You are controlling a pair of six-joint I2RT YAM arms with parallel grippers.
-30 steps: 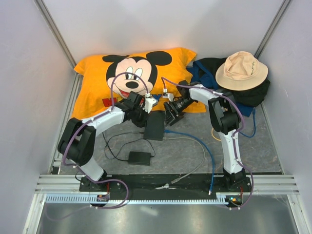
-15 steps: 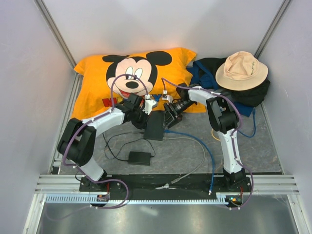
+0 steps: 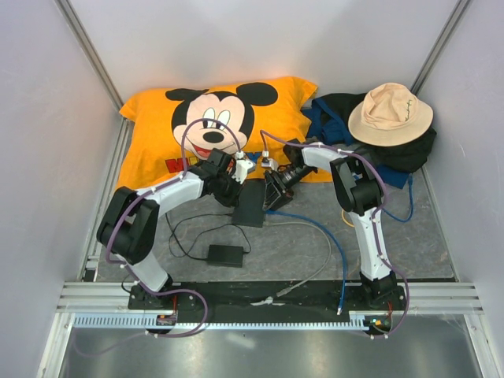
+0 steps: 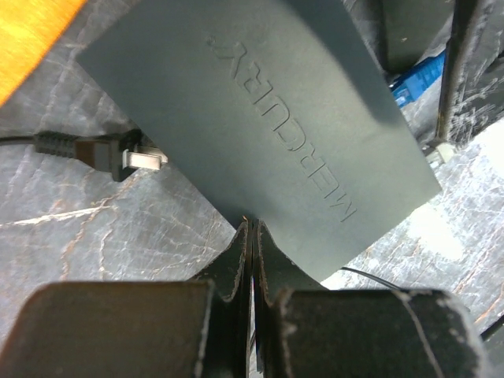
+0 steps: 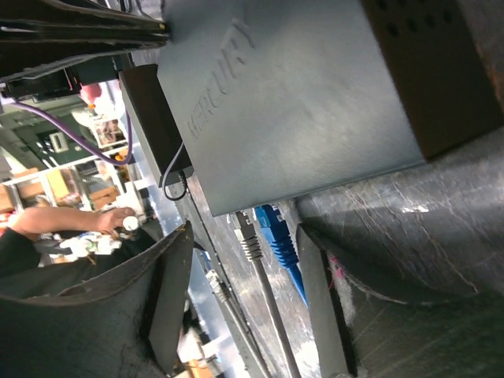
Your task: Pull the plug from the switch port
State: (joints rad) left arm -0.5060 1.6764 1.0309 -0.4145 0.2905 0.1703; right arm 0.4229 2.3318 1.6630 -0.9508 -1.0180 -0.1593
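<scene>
white walls (image 3: 236, 39) box in everything around the switch (image 3: 250, 203), which lies flat on the grey marbled table (image 3: 299, 260), about midway between my two arms. beyond the switch, an orange cartoon pillow (image 3: 157, 134); beyond and to its right, a tan hat (image 3: 390, 113) on dark clothes (image 3: 409, 153). nearer my bases than the switch, the small power brick (image 3: 225, 254), its thin cord looping on the table. left pincer (image 4: 250, 228): fingers pressed together, nothing between them, tips at the switch's edge on the side away from the sockets. i judge this a brace, so the box won't slide when a cable is tugged. right pincer (image 5: 246, 228): spread at the socket edge, jaws straddling a blue plug (image 5: 272, 224) and a grey plug (image 5: 246, 240) seated side by side. wide, i think, to get around a plug before closing; which of the two is meant i cannot tell. a loose two-prong power plug (image 4: 118, 153) lies just beside the switch, not plugged in.
</scene>
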